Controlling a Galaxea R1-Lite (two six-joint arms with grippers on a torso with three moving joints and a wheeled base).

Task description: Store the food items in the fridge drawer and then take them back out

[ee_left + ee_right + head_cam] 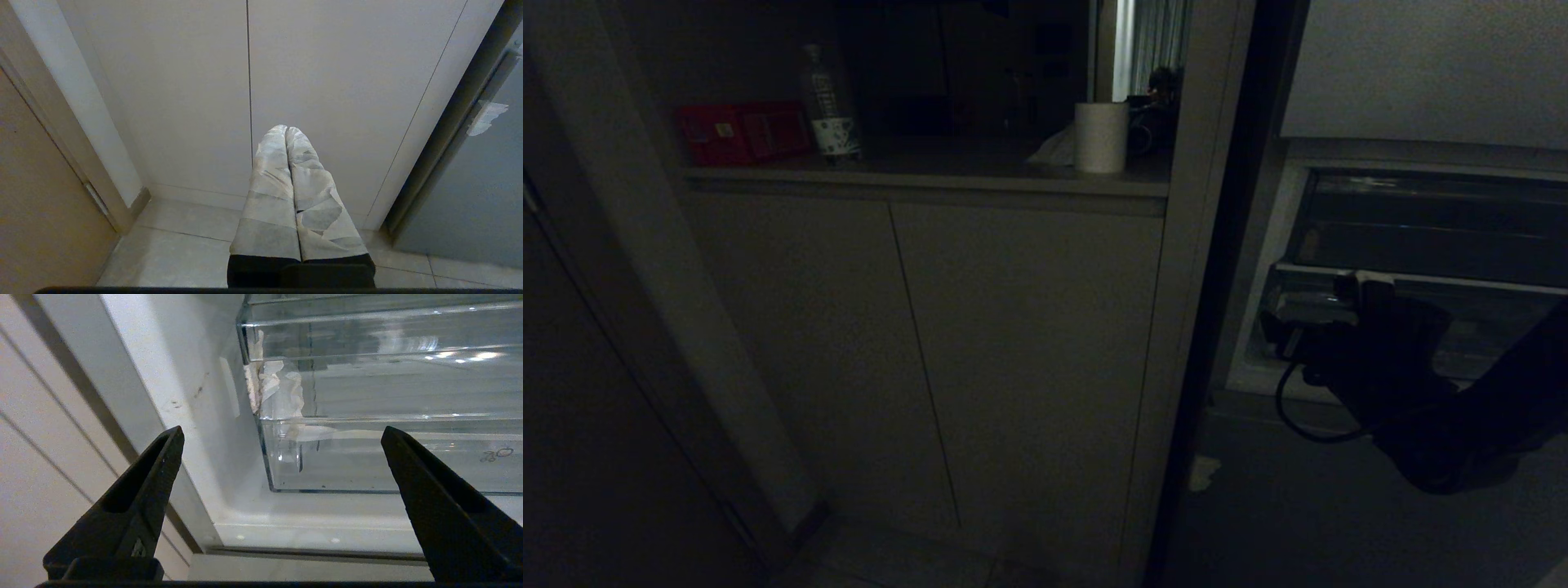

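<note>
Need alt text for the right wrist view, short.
The right gripper, black fingers spread wide and empty, faces the clear plastic fridge drawer low in the white compartment. Another clear bin sits above it; no food shows.

Fridge drawer cut off rightward

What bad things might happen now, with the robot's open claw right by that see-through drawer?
1. The right gripper has its jaws wide apart just before the clear fridge drawer. Moving in, one jaw might bump the fridge's white side wall instead of reaching the drawer's front.
2. The drawer front is glossy, so the jaws might slip when they close on it.
3. No red food shows anywhere, so the robot may need to look for it.
</note>
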